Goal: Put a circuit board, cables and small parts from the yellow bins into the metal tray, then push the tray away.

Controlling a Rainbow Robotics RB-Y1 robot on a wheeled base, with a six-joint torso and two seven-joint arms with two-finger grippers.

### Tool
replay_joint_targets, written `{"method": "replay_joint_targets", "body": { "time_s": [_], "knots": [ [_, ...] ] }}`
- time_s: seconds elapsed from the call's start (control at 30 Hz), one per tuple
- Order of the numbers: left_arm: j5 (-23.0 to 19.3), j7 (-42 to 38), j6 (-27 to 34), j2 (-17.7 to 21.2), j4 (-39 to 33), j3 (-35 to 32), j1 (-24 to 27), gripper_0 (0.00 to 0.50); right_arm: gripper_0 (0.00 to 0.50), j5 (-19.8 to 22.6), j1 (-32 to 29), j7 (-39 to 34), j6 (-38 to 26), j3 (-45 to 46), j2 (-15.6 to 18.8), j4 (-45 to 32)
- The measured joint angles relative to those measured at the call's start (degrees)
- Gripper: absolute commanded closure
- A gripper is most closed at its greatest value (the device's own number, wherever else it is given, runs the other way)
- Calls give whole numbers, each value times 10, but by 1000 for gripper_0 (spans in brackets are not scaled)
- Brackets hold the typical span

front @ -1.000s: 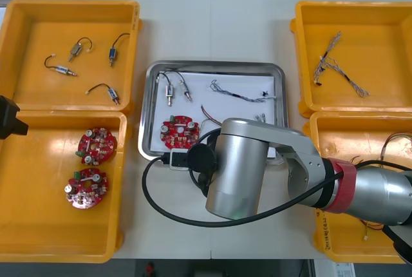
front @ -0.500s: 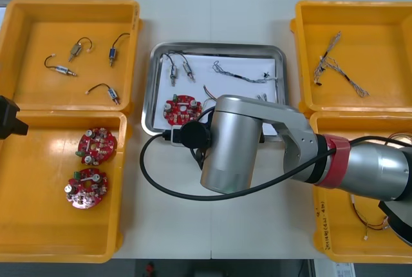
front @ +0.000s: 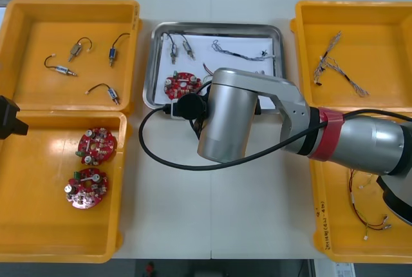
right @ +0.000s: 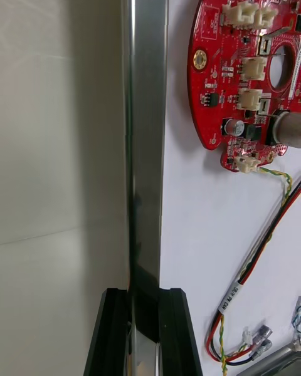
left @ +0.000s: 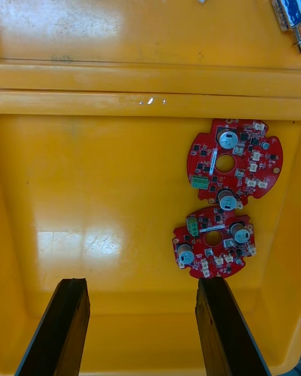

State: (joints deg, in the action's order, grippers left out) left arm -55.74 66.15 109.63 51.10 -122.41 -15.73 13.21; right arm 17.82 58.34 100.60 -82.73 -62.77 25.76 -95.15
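The metal tray [front: 217, 27] lies between the bins, white inside. It holds a round red circuit board [front: 182, 84], two small metal parts [front: 179, 49], a blue and white cable [front: 241, 52] and a red and yellow cable [right: 263, 250]. My right gripper [right: 145, 329] is shut on the tray's near rim [right: 145, 131], which runs up between its fingers, with the circuit board [right: 248, 69] just beyond. My right arm [front: 226, 122] covers the tray's near part. My left gripper [left: 141, 326] hangs open over the near left yellow bin [left: 94, 182], short of two circuit boards [left: 235, 163].
The far left bin [front: 19, 13] holds several small metal parts [front: 77, 48]. Two circuit boards [front: 96, 145] lie in the near left bin. Cables lie in the far right bin [front: 335, 64] and the near right bin [front: 367, 206]. My left arm [front: 8, 117] sits at the left edge.
The tray has slid away from me toward the table's far edge, with my right gripper holding its near rim and moving along. The left arm has not moved.
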Motion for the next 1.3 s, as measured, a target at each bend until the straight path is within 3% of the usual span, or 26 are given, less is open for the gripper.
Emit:
{"method": "replay_joint_targets", "body": {
  "time_s": [0.77, 1.2, 1.23, 1.27, 1.3],
  "knots": [
    [0, 0, 0, 0, 0, 0, 0, 0, 500, -5, 63, 43, 141, 0, -2, 146],
    [0, 0, 0, 0, -1, 0, 0, 0, 498, -6, 84, 43, 195, 10, -41, 253],
    [0, 0, 0, 0, -1, 0, 0, 0, 470, -6, 85, 44, 198, 11, -42, 256],
    [0, 0, 0, 0, -1, 0, 0, 0, 406, -6, 85, 47, 201, 12, -42, 257],
    [0, 0, 0, 0, -1, 0, 0, 0, 185, -6, 85, 51, 201, 13, -42, 257]
  ]
}}
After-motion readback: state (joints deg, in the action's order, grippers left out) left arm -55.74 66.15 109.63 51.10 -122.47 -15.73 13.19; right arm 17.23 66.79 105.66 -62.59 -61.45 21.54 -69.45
